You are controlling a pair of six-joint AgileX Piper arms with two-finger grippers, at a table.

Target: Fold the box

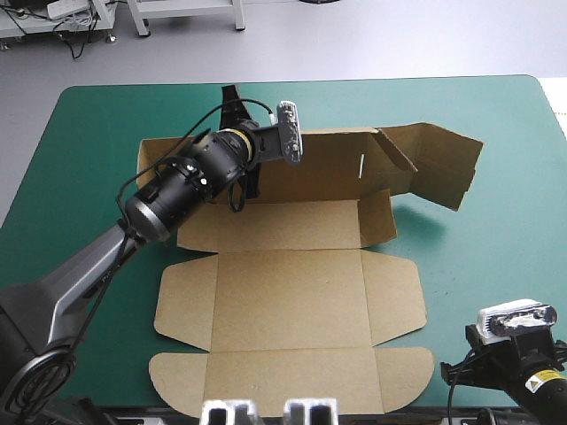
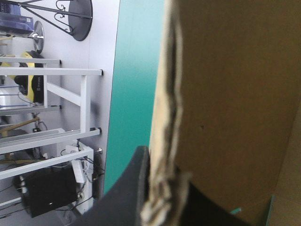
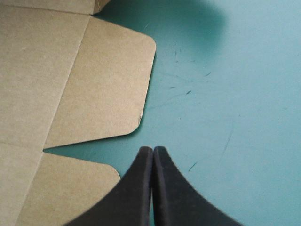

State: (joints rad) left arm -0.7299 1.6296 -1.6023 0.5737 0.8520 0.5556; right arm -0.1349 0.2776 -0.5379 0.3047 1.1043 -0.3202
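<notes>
No legible text, brand or number on box [image 1: 292, 292] or elsewhere; yellow sticker [image 1: 532, 382] on right arm [image 1: 542, 394] unreadable.

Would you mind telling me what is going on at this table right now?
The robot is folding a brown box. The left gripper is shut on the edge of its raised far wall, while the nearer panels lie flat. The right gripper, shut and empty, hangs over the teal-green cover beside the box's near right flap.

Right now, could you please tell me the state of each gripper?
Left gripper: shut on the box, at its raised rear wall.
Right gripper: shut, holding nothing, over the teal-green cover.
</notes>
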